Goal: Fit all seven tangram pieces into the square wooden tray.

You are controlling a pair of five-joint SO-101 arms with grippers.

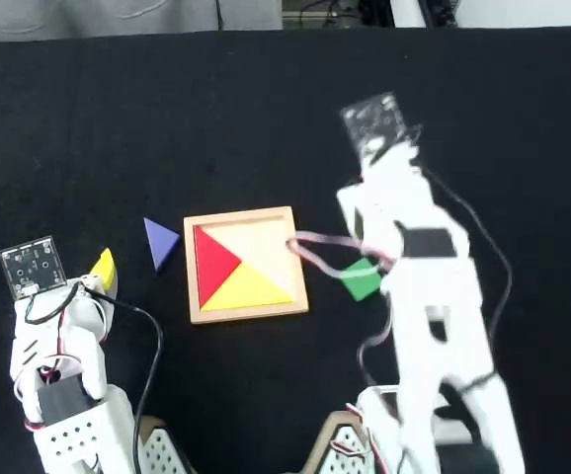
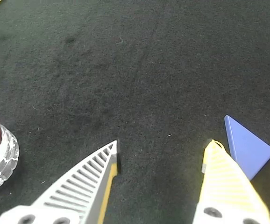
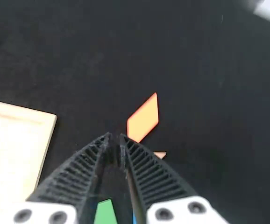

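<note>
Since the square wooden tray (image 1: 266, 245) holds only a red triangle (image 1: 211, 262) and a yellow triangle (image 1: 246, 288), filling looks barely begun. The left gripper (image 2: 163, 156), spread wide and empty, sits left of the tray by the blue triangle (image 2: 246, 147). It would need to straddle that piece next, while the right gripper (image 3: 114, 140), pinched closed on nothing, hangs right of the tray near the orange parallelogram (image 3: 143, 117).

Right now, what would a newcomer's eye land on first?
The square wooden tray sits mid-table with a red triangle and a yellow triangle already in it. A blue triangle lies beside it, by the open left gripper. The right gripper is shut, with an orange parallelogram just beyond its tips.
</note>
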